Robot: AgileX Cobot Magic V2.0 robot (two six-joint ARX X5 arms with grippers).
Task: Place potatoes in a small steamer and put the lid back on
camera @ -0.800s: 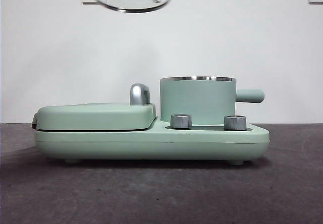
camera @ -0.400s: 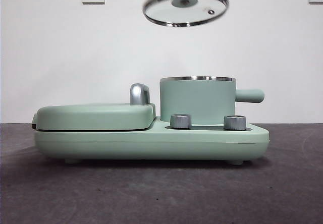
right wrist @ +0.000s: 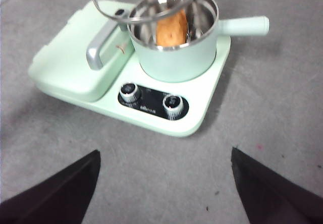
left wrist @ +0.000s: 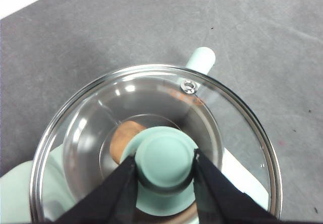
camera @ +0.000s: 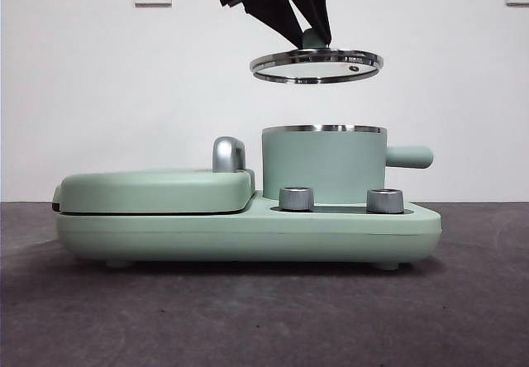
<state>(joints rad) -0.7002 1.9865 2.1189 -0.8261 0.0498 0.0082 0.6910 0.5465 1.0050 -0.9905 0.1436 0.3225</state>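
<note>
The left end effector [camera: 307,36] is gripping the lid [camera: 316,65] by its knob, level and directly above the small steamer [camera: 324,164] holding the potato [right wrist: 171,29].

Both hands are matte black: the left hand [left wrist: 165,171] and right hand [right wrist: 164,193] have flat, tapering jaws.

Left claw [left wrist: 165,159] clamped on lid knob, hanging high; right claw [right wrist: 164,183] spread wide, idle.
</note>
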